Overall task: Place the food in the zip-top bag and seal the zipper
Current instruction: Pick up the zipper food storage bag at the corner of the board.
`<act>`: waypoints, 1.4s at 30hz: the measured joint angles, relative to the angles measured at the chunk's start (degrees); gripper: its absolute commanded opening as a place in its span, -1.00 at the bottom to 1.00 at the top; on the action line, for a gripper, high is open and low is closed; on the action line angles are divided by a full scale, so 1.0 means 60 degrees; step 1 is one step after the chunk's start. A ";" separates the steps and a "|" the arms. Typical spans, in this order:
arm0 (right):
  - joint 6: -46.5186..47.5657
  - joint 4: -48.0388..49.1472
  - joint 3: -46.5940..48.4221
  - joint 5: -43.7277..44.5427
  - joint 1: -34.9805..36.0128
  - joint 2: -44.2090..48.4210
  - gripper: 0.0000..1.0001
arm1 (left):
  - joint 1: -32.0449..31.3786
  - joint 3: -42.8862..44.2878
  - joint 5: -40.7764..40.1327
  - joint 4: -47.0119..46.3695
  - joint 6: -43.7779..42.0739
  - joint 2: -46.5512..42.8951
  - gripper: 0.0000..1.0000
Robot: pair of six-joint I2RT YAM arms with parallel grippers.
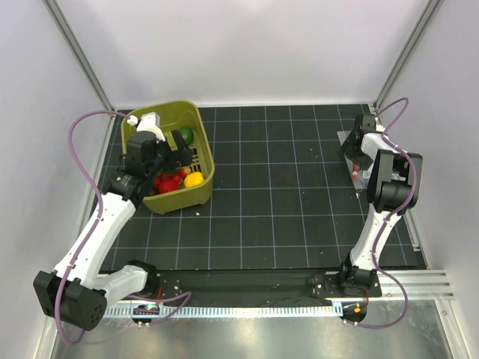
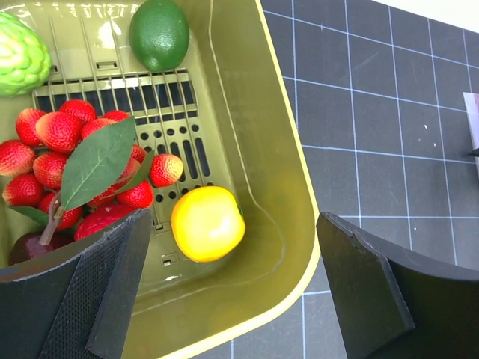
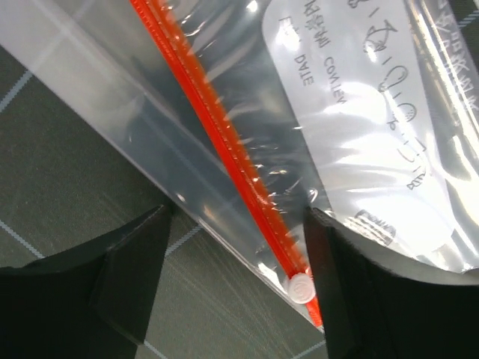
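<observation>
Your left gripper [image 1: 178,153] hangs above the basket [image 1: 179,199] rim. Yellow ball [image 1: 194,179], green fruit [image 1: 185,136] and red ones [image 1: 168,182] sit in it. Right gripper [image 1: 356,153] and bag [image 1: 343,137] are well right of it.

White links [image 1: 105,224], black joint housings [image 1: 393,179], purple cables [image 1: 75,131], and matte black fingers [image 2: 82,299] on the left hand [image 2: 232,288]

Qty, per type:
- olive-green slotted basket [image 2: 251,142] x1
- clear zip-top bag [image 3: 359,112] x1
- yellow round fruit [image 2: 207,223] x1
- dark-green smooth fruit [image 2: 159,33] x1
- light-green bumpy fruit [image 2: 21,54] x1
- red berry cluster [image 2: 58,131] x1; berry qty n/a, part. hidden
</observation>
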State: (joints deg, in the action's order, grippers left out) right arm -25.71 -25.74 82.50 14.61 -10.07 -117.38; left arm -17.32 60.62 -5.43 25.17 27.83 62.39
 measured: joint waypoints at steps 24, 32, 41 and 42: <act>-0.0535 -0.0051 -0.1432 -0.2674 0.0761 0.2626 -0.98 | -0.0557 0.1133 -0.1126 -0.1031 -0.1974 0.1821 0.99; -0.0433 0.0004 -0.1315 -0.5002 0.3956 0.4215 -0.98 | -0.0557 0.2302 -0.0208 -0.1443 -0.2160 0.3122 1.00; -0.0331 0.0153 -0.1738 -0.7581 0.4998 0.4703 -0.98 | -0.0557 0.2983 0.2466 -0.2455 0.0954 0.4135 0.99; -0.0313 0.0153 -0.1738 -0.7723 0.5020 0.4794 -0.98 | -0.0557 0.2980 0.2681 -0.2539 0.1351 0.4244 1.00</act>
State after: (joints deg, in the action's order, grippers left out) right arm -27.59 -24.82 72.07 -31.73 20.05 -88.62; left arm -20.67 78.50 10.66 9.93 35.94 87.85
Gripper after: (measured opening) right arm 0.042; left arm 0.996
